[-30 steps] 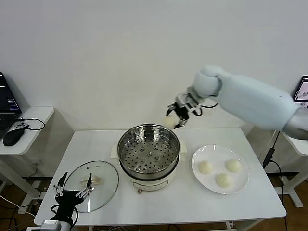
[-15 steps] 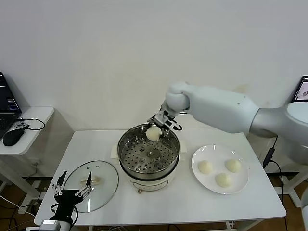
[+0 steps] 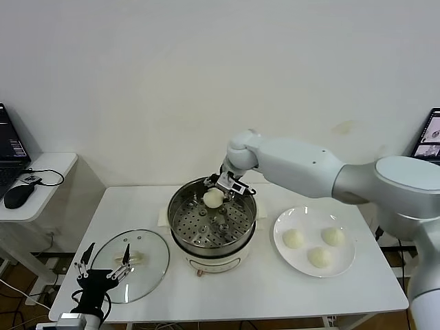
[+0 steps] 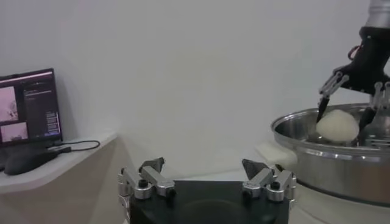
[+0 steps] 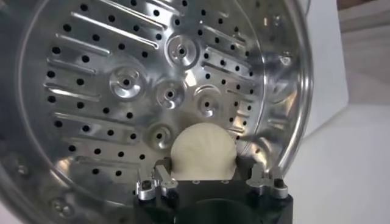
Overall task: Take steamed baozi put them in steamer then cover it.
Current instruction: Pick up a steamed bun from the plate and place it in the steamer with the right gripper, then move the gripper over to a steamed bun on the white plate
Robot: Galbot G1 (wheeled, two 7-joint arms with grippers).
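My right gripper [image 3: 216, 194] is shut on one cream-white baozi [image 3: 213, 198] and holds it inside the steel steamer [image 3: 180, 206], above the far part of its perforated tray [image 5: 140, 79]. The baozi [image 5: 203, 151] fills the space between the jaws in the right wrist view; it also shows in the left wrist view [image 4: 337, 125]. Three more baozi [image 3: 293, 238] [image 3: 333, 236] [image 3: 318, 256] lie on the white plate [image 3: 285, 222] right of the steamer. The glass cover [image 3: 152, 256] lies flat on the table left of the steamer. My left gripper [image 3: 103, 273] is open and empty at the cover's near left edge.
The white table [image 3: 275, 295] holds the steamer, plate and cover. A side desk with a mouse [image 3: 18, 195] and a laptop stands to the left. A white wall is close behind the table.
My right gripper has carried the baozi from above the steamer's far right rim leftward and down into the steamer. The left arm has not moved.
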